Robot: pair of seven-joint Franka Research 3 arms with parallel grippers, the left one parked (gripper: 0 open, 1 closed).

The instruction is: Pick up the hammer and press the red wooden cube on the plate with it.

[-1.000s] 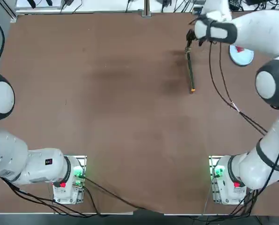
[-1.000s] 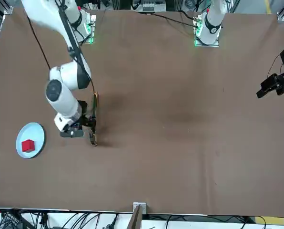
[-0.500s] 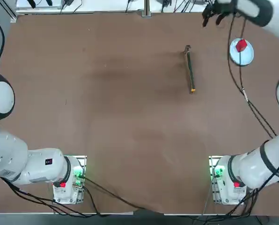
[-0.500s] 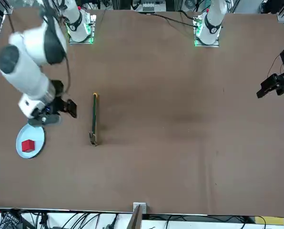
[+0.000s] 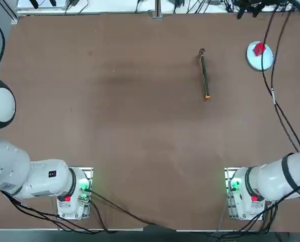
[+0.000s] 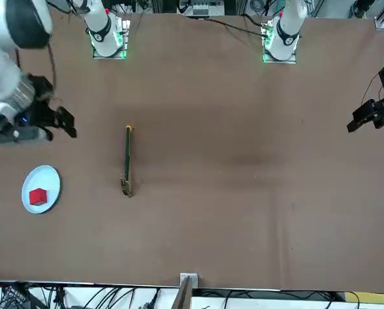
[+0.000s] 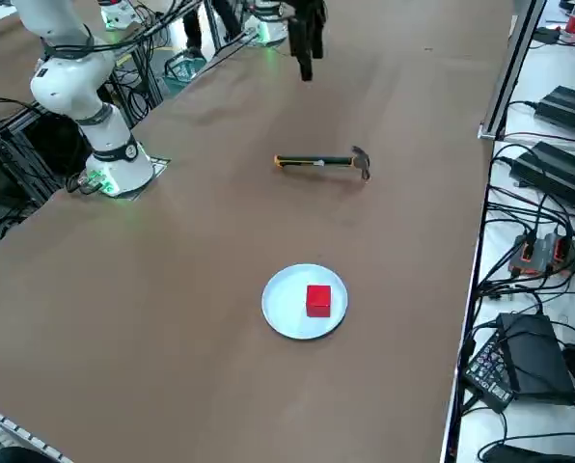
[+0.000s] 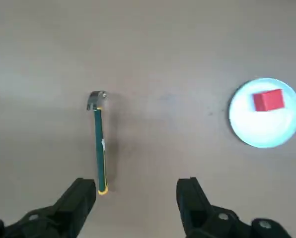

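Since the earlier top view, the empty right gripper [image 8: 136, 184], fingers wide apart, has moved toward one o'clock, uncovering the claw hammer [image 8: 101, 144].

Right arm [image 5: 286, 174]: glossy white, rounded segments, dark grey bands at the joints. Base [image 5: 247, 194], lower right of top view: green glow, small red patch. Black cables [image 5: 282, 113] loop to upper right, one pale wrap on them. Right gripper [image 8: 137, 182], upper left of front view: matt black, angular. Wrist view: blocky black fingers [image 8: 190, 193], round grey screws [image 8: 223, 216] behind the tips.
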